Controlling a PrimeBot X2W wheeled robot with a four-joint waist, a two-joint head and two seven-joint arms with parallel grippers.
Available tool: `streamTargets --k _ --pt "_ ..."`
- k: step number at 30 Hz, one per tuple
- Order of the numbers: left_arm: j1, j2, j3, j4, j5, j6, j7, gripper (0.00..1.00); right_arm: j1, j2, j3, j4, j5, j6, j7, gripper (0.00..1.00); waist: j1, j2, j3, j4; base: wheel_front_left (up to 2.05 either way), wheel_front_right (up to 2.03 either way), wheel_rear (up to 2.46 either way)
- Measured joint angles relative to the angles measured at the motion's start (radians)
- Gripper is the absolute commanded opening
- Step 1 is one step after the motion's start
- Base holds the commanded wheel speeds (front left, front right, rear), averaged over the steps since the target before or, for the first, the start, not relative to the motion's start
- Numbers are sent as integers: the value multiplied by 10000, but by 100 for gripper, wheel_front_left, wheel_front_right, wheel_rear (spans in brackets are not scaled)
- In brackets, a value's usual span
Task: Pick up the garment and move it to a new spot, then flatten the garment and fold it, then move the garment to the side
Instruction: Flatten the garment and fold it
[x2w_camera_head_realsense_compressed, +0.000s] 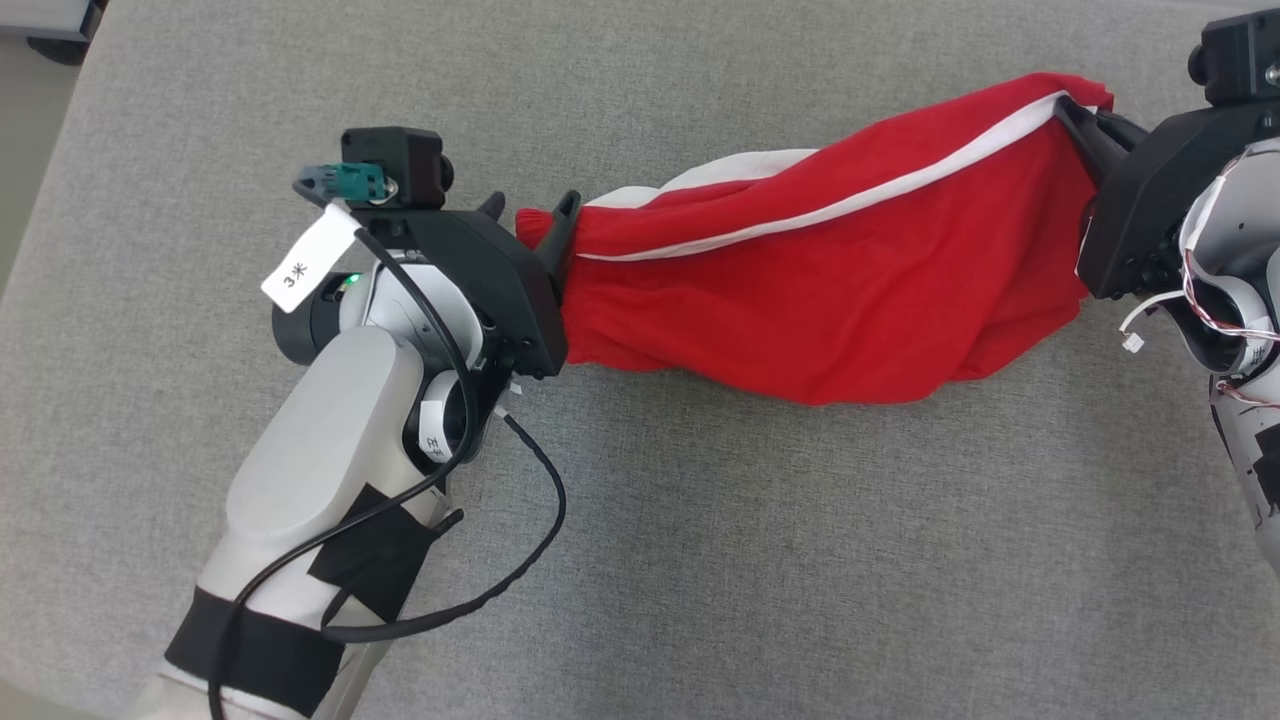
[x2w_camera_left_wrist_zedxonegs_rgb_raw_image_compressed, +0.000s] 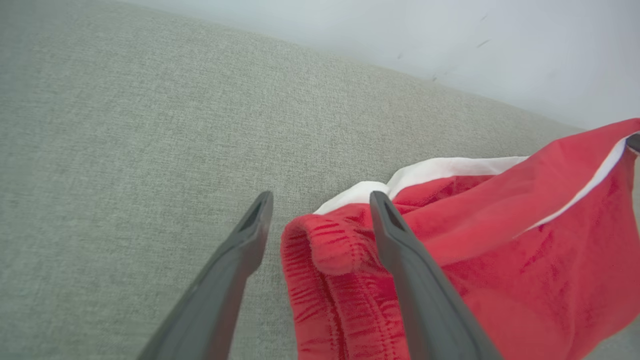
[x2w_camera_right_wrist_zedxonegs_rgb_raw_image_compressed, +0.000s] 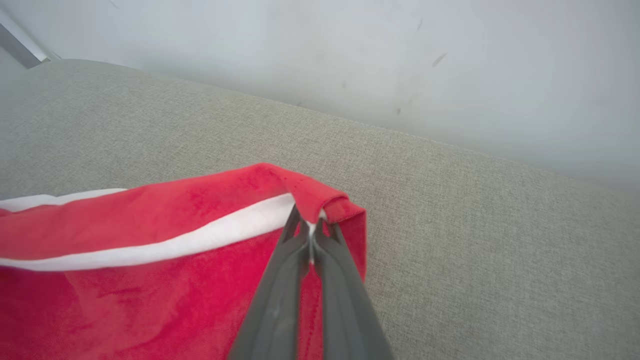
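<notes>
The garment is a red piece with white stripes, stretched sideways across the grey cloth surface. My left gripper stands open at its left end; the ribbed red waistband lies loose between the two spread fingers. My right gripper is shut on the garment's right corner, and in the right wrist view the closed fingertips pinch the red hem just beside the white stripe. The right end is lifted slightly off the surface.
Grey fabric surface extends all round the garment, with broad room in front and to the left. A pale wall rises behind the far edge. A loose black cable hangs from my left forearm. The surface's left edge lies at far left.
</notes>
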Motion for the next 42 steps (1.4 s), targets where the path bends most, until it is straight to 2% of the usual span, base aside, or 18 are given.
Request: streamTargets --k 4,5,6,7,22,30,37,39,42 --pt "-35 0 -2 132 29 69 -330 100 -93 6 -2 393 -21 -10 -268 0 0 0 5 59 0 0 0" --pt "-35 0 -4 161 71 69 -355 100 -125 15 -2 458 -23 -12 -324 7 0 0 5 72 0 0 0" --pt "-35 -2 -17 190 102 69 -451 100 -145 25 0 512 -38 -12 -393 63 0 0 4 84 0 0 0" --pt "-38 -2 -19 198 113 69 -545 100 -154 35 4 585 -100 -27 -454 100 0 0 2 95 0 0 0" --pt "-308 42 -215 673 704 -159 -2031 100 -501 142 180 1503 -453 -8 -1622 100 0 0 -334 35 0 0 0" --pt "-125 328 -629 945 1172 -476 -2953 100 -43 163 155 1432 -667 19 -2918 100 -1 -1 -895 -60 0 0 0" --pt "1131 1011 -700 775 1390 -546 -4061 100 1552 497 -324 882 -736 -698 -4512 100 -1 0 -1671 -185 0 0 0" --pt "1708 1333 -671 462 1392 -546 -4525 100 2351 706 -583 351 -702 -1041 -5164 100 -2 -1 -2058 -282 0 0 0" --pt "2320 1561 -669 209 1400 -546 -4863 100 3191 867 -644 77 -694 -1227 -5520 100 -2 -1 -2460 -399 0 0 0"
